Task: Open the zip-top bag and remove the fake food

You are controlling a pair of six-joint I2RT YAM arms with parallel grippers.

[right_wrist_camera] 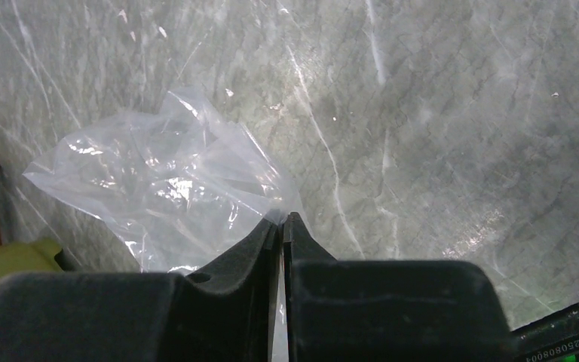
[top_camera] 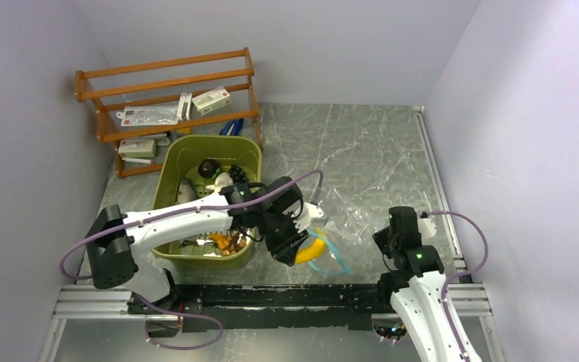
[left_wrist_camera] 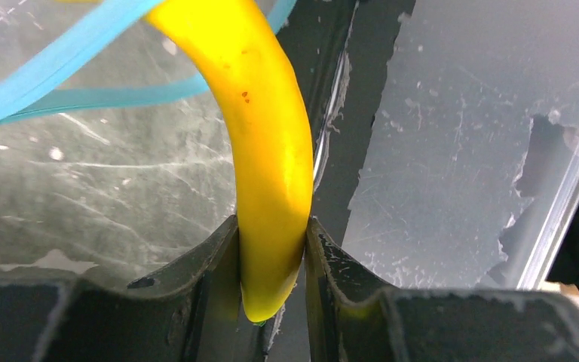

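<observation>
- Closest in, the left fingers are clamped on the banana, one pad on each side of its lower end. The yellow curve rises out from between them, a firm hold.
- The banana's upper part crosses the light blue zip strip of the zip-top bag, right at the bag's mouth.
- From the top camera, that banana sits near the front edge of the table, just right of the green bin.
- Over to the right fingers: pressed together, barely a slit between them, with a corner of the clear film pinched at their tips.
- The bag itself lies crumpled on the grey marbled table between the two arms, its mouth toward the left arm and its body spreading away from the right fingers.
- Further back, the green bin holds more fake food: orange bits at its near end, a brown round piece, a white mushroom and dark grapes toward its far end.
- Farthest off, a wooden rack stands at the back left with small packets on its shelves.
</observation>
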